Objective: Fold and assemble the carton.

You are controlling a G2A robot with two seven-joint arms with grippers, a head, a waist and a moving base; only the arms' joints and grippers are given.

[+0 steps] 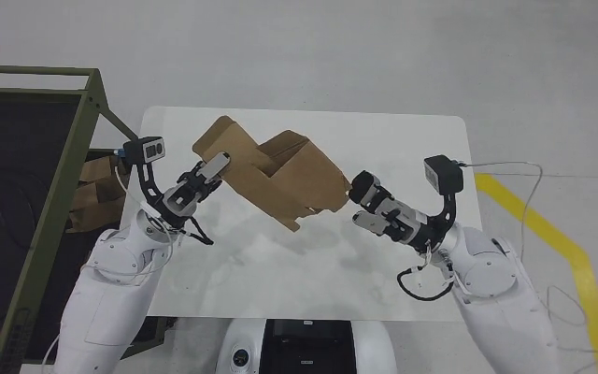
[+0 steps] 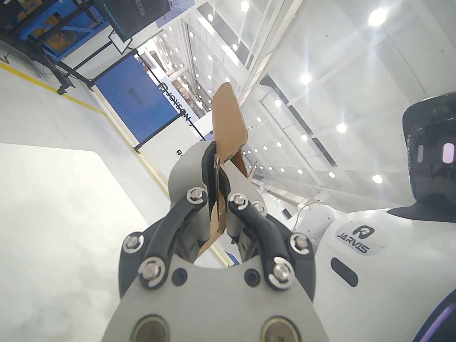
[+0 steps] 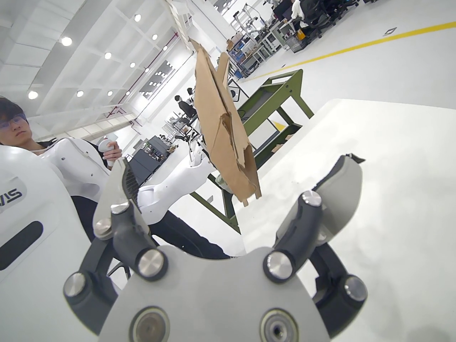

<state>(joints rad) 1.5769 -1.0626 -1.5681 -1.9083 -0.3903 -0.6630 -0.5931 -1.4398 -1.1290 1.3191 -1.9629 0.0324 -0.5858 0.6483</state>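
Observation:
A brown cardboard carton (image 1: 276, 178), partly folded with flaps sticking out, hangs above the middle of the white table (image 1: 308, 271). My left gripper (image 1: 217, 168) is shut on the carton's left edge; in the left wrist view the cardboard (image 2: 228, 128) stands edge-on, pinched by the gripper (image 2: 215, 176). My right gripper (image 1: 360, 201) is open just off the carton's right corner. In the right wrist view the carton (image 3: 221, 126) hangs tilted ahead of the gripper (image 3: 235, 176), apart from both fingers (image 3: 123, 183).
A green metal frame (image 1: 65, 122) with a dark panel stands left of the table, with brown cardboard pieces (image 1: 93, 192) stacked beside it. A yellow floor line (image 1: 542, 224) runs at the right. Bare table top lies in front of the carton.

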